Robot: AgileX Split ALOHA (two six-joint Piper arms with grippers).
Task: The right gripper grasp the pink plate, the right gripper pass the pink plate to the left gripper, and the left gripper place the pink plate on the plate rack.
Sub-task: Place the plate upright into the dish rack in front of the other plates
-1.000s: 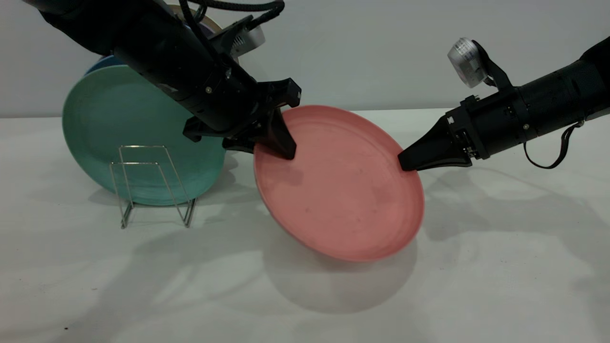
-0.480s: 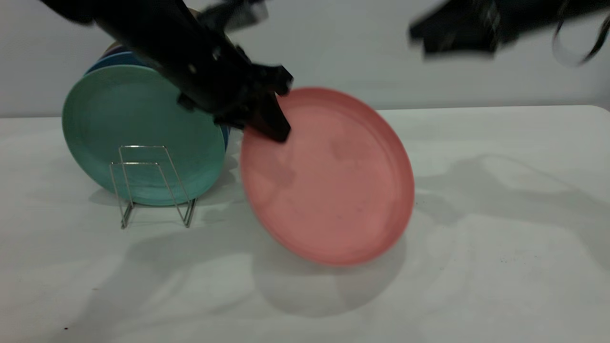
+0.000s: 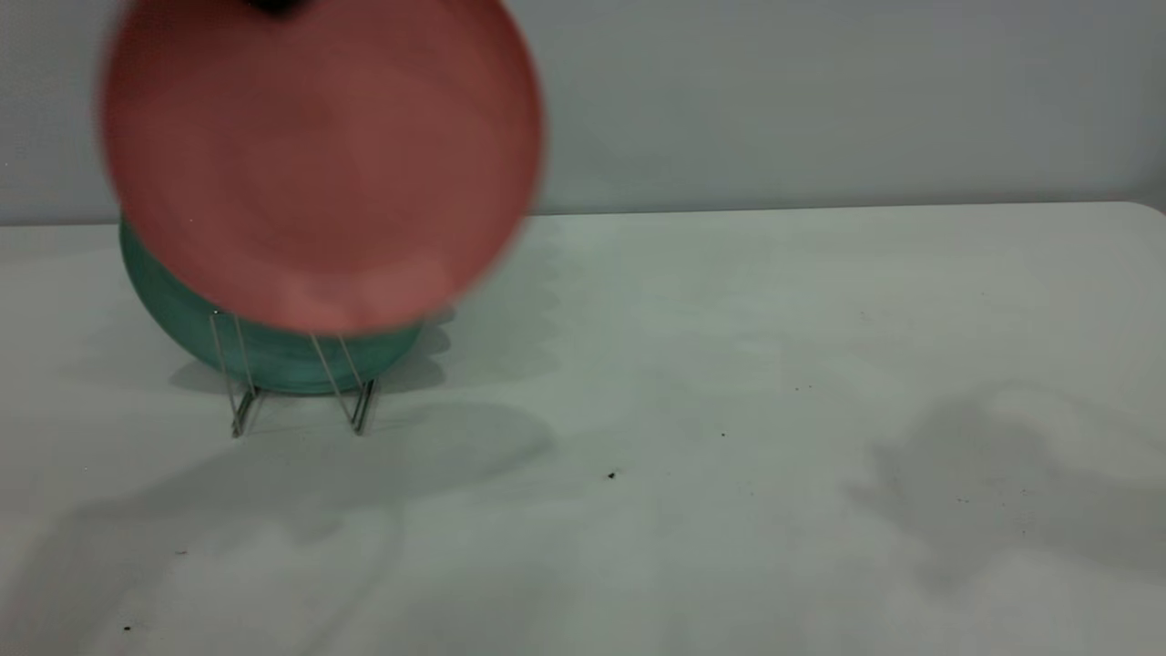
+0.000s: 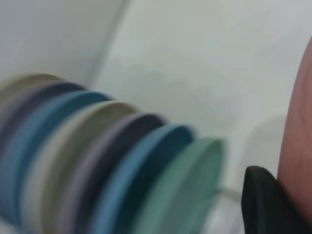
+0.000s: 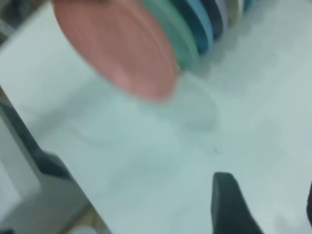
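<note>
From the right wrist camera, the pink plate (image 5: pixel 117 46) hangs blurred above the pale desk (image 5: pixel 243 112), its face overlapping the green plate (image 5: pixel 173 36) just behind it. Beyond the green plate stands a row of blue, purple and cream plates (image 5: pixel 202 22) on edge. Close to the lens, one dark finger (image 5: pixel 229 207) of the right pincer (image 5: pixel 265 207) shows, parted widely from its mate at the frame's edge, holding nothing.

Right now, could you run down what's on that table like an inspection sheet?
Surface: pale table, a few dark specks.
Job's things: pink plate held in the air before the green plate; plate rack below it.
Clutter: row of upright plates behind the green one.
Grippers: left gripper shut on the pink plate's rim; right gripper open, apart from it.
Cables: nothing seen.
Surroundings: plain wall.
</note>
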